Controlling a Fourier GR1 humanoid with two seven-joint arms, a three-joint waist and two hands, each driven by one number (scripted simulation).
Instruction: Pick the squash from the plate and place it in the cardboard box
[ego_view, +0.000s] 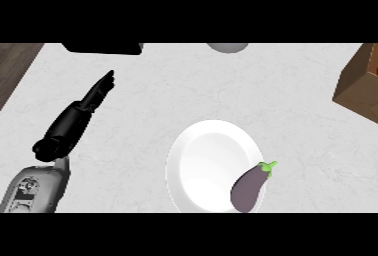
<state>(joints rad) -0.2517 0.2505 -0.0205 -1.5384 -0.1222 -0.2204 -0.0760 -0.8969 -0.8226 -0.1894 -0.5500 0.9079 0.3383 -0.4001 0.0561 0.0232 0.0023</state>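
Note:
A white plate (203, 160) lies on the counter at lower centre. On its right rim rests a purple, eggplant-like vegetable with a green stem (249, 189), partly overhanging the plate's edge. The brown cardboard box (359, 82) shows at the right edge, cut off by the view. My left hand (77, 117) is at the left, well away from the plate, its fingers straight and pointing up toward the far side, holding nothing. My right hand does not show.
A dark object (103, 48) sits at the counter's far left edge. A grey rounded thing (227, 47) sits at the far edge near the middle. Dark wooden floor (16, 62) shows beyond the counter's left edge.

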